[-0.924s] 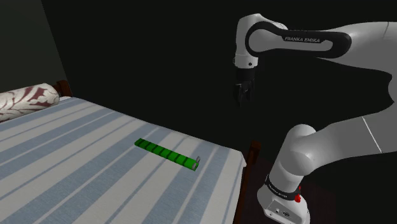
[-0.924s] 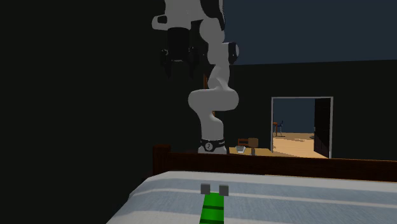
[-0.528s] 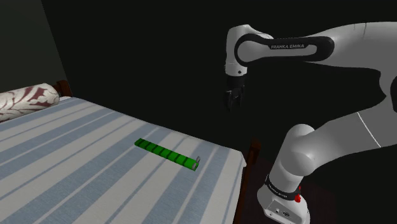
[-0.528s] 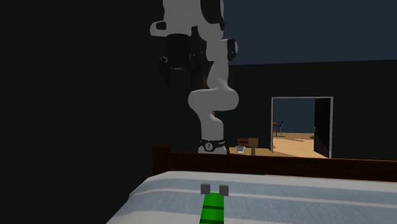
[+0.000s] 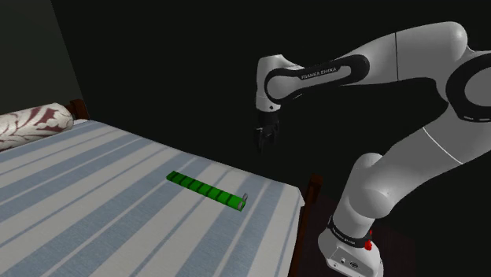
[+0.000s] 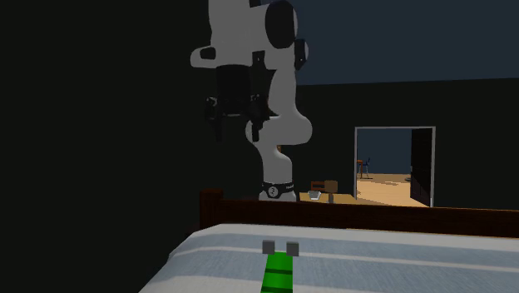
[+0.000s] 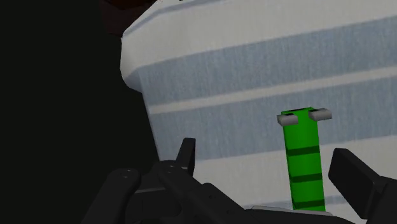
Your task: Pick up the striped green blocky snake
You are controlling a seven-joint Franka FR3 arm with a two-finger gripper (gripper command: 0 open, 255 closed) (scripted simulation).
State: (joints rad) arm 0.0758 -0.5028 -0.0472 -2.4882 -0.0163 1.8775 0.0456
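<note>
FRANKA EMIKA, white letters on the arm's dark forearm link [image 5: 323, 75], shoulder view; mark on base collar [image 5: 348, 233] too small to read

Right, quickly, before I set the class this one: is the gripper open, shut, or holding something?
Gripper: open, holding nothing; it hangs in the air, apart from the green striped snake.

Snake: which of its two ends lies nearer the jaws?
The end of the snake bearing two small grey tabs, close to the bed's corner. The opposite end is plain green and points toward the pillow.
</note>
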